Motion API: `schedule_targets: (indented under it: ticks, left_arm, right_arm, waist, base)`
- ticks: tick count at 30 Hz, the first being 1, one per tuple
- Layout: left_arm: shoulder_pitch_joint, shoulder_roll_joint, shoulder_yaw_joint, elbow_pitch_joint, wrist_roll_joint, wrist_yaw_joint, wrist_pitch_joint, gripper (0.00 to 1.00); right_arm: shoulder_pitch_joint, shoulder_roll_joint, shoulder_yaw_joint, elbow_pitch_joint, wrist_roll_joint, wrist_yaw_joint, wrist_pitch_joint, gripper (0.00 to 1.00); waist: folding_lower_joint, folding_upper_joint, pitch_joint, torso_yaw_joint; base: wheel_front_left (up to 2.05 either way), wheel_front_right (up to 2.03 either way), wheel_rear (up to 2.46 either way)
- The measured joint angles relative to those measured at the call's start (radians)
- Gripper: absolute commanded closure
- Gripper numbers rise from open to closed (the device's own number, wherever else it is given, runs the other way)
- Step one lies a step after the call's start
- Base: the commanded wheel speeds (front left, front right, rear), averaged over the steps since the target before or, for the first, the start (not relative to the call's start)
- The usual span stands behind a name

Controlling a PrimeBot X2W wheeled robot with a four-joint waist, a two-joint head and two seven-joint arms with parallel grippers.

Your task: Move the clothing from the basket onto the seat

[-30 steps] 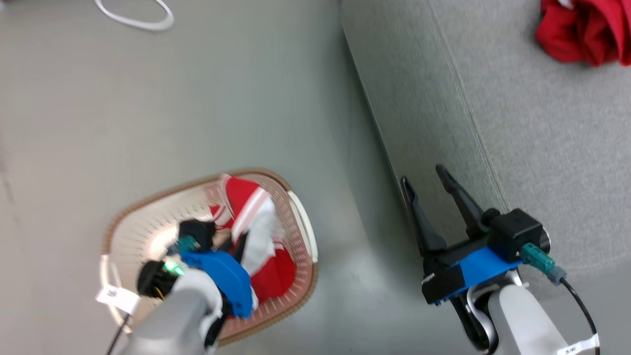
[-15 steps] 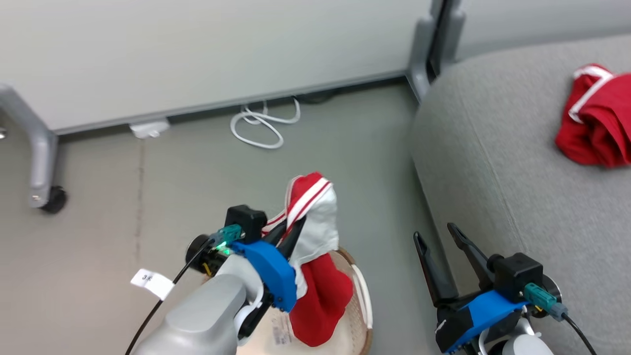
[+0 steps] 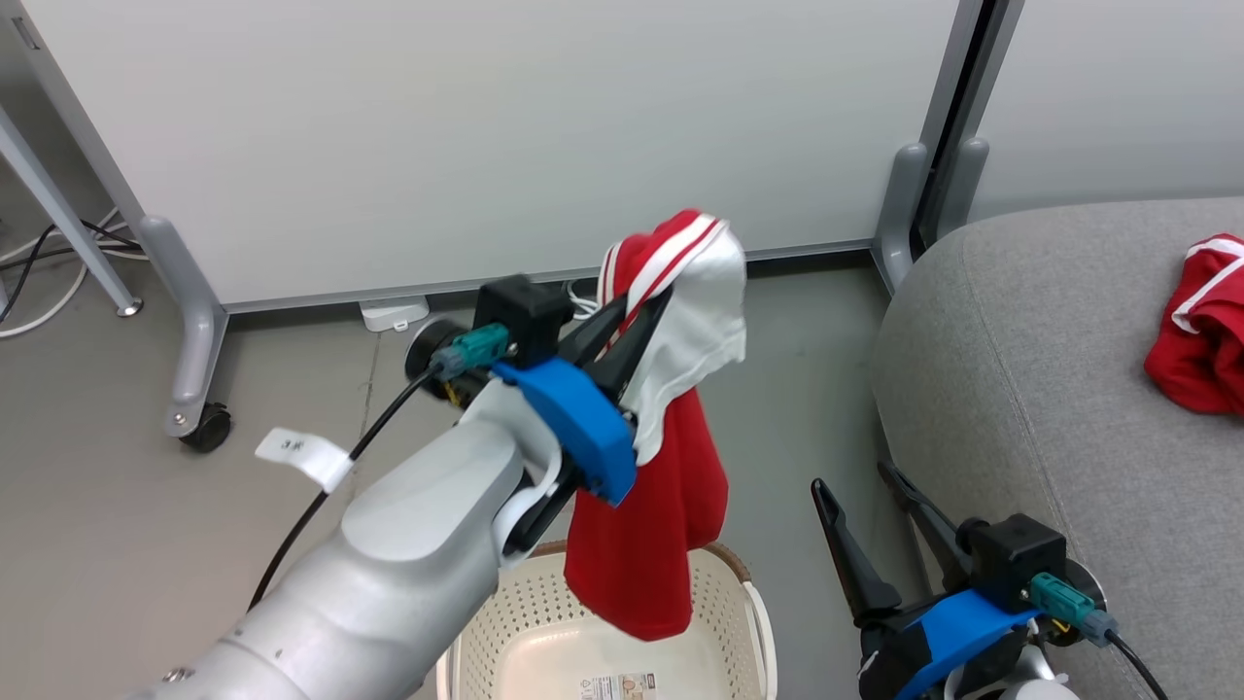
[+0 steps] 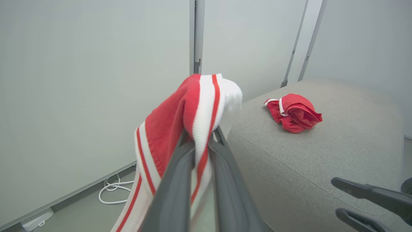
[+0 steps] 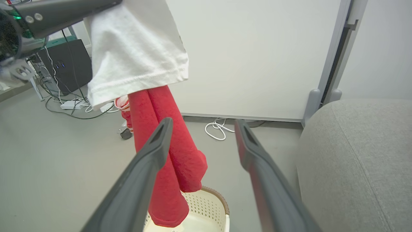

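My left gripper (image 3: 649,303) is shut on a red garment with white stripes and a white panel (image 3: 651,525), pinching its striped edge (image 4: 202,129). That piece of clothing hangs down in the air, its lower end just above the cream basket (image 3: 761,622) on the floor. A second red garment (image 3: 1200,331) lies crumpled on the grey seat (image 3: 1050,389) to the right, also seen from the left wrist (image 4: 294,112). Beside the seat's front, my right gripper (image 3: 855,481) is open with nothing between its fingers (image 5: 203,122), and the hanging garment (image 5: 161,145) is to its left.
White partition panels on wheeled feet (image 3: 194,418) stand behind the basket. A white cable coil (image 5: 219,129) and a power strip (image 3: 394,313) lie at their base. A dark box with cables (image 5: 67,64) sits far left. Grey floor surrounds the basket.
My left arm has lifted the striped garment up out of the basket. The head camera has tilted up, bringing the partitions into view. The right gripper stays open beside the seat.
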Motion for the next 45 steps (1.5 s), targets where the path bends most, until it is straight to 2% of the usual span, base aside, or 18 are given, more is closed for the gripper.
schedule_targets:
  ticks: [13, 26, 34, 40, 45]
  left_arm:
    - [-0.129, -0.053, 0.014, -0.014, 0.035, 0.0, 0.0, 1.0]
    - [-0.132, -0.076, -0.013, -0.01, 0.025, 0.0, 0.0, 1.0]
    - [-0.136, -0.085, -0.025, -0.019, 0.025, 0.0, 0.0, 1.0]
    - [-0.139, -0.089, -0.037, -0.023, 0.022, 0.0, 0.0, 1.0]
    - [-0.148, -0.092, -0.052, -0.03, 0.017, 0.0, 0.0, 1.0]
  right_arm:
    - [-0.001, 0.0, 0.031, 0.008, 0.007, 0.0, 0.016, 0.0]
    - [-0.032, 0.0, 0.059, 0.034, 0.0, 0.0, 0.04, 0.0]
    - [-0.156, 0.0, 0.117, 0.138, 0.004, 0.0, 0.074, 0.0]
    - [-0.255, 0.0, 0.162, 0.263, 0.047, 0.0, 0.077, 0.0]
    - [-0.334, 0.0, 0.179, 0.37, 0.04, 0.0, 0.066, 0.0]
  waist:
    - [0.0001, 0.0, -0.028, 0.0]
    - [0.0001, 0.0, -0.021, -0.004]
    - [0.0002, -0.0001, -0.007, -0.001]
    - [0.0002, -0.0001, -0.001, 0.007]
    - [0.0002, 0.0, 0.004, 0.014]
  base:
    - [0.0, 0.0, 0.0]
    - [0.0, 0.0, 0.0]
    - [0.0, 0.0, 0.0]
    - [0.0, 0.0, 0.0]
    - [0.0, 0.0, 0.0]
